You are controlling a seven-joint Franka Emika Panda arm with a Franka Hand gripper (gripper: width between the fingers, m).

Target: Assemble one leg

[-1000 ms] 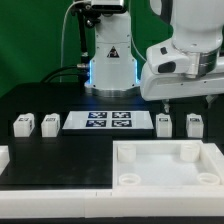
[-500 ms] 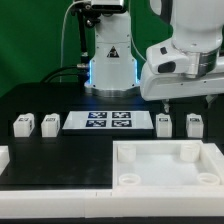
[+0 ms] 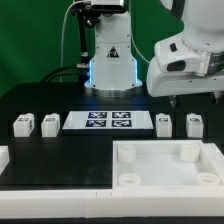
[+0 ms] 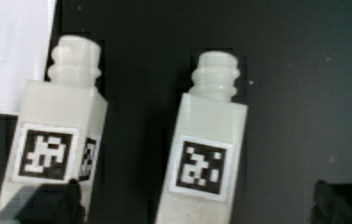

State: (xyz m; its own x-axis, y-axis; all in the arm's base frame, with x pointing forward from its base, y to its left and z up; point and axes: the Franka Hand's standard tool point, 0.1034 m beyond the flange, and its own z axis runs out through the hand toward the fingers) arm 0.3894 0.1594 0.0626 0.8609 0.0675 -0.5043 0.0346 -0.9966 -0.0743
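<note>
Robot claw [image 4: 191, 205] is being held spread, gripping nothing, above two white legs [image 4: 57, 110] lying side by side, apart, on the black table [image 3: 60, 150]. Black-and-white square marker tags [image 4: 45, 152] are being displayed on their faces. That pair is lying just beside the marker board [image 3: 108, 121], on the exterior view's right.

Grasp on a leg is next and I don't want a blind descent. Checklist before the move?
1. Empty gripper: ok, nothing held; its fingers look apart in the wrist view.
2. Hand over the target: ok, it hangs above the two small white chunky plastic legs at the exterior view's right, touching neither.
3. Gap between those legs: ok, dark table shows between them.
4. Centred on one leg: cannot tell.
5. Big white tray-like part with round corner sockets clear of the legs: ok.
6. Thin flat white marker board uncovered: ok.
</note>
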